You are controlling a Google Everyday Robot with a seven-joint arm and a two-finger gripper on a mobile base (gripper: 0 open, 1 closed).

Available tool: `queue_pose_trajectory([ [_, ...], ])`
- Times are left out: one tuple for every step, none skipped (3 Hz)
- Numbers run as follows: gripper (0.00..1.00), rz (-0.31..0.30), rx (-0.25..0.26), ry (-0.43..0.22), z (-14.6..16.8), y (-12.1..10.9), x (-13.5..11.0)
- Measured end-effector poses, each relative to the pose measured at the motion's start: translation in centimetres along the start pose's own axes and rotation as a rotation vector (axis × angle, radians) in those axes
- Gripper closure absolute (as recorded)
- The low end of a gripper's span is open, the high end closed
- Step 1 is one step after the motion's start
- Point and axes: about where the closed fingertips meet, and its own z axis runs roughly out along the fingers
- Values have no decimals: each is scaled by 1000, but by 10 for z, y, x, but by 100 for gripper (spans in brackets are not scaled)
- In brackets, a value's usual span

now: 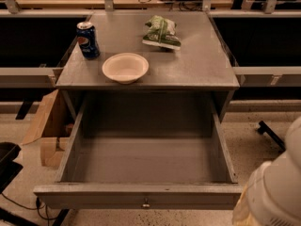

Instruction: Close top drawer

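The top drawer of the grey cabinet is pulled far out toward me and its deep box is empty. Its flat grey front panel faces the bottom of the camera view, with a small brass knob at its centre. The lower drawers are hidden beneath it. My white arm fills the bottom right corner. My gripper shows only as a yellowish part at the bottom edge, just right of the front panel's right end, apart from the knob.
On the cabinet top stand a blue soda can, a white bowl and a green snack bag. A cardboard box sits on the floor at the left. A black chair leg lies at the right.
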Motion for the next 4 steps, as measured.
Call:
queue_pose_trajectory([
  [96,-48,1,38,44,44,1],
  [100,-86,-26,21,121,91,0],
  [100,-84,-33,16,178,96,6],
  [100,-71,38,-31,213,59,-6],
])
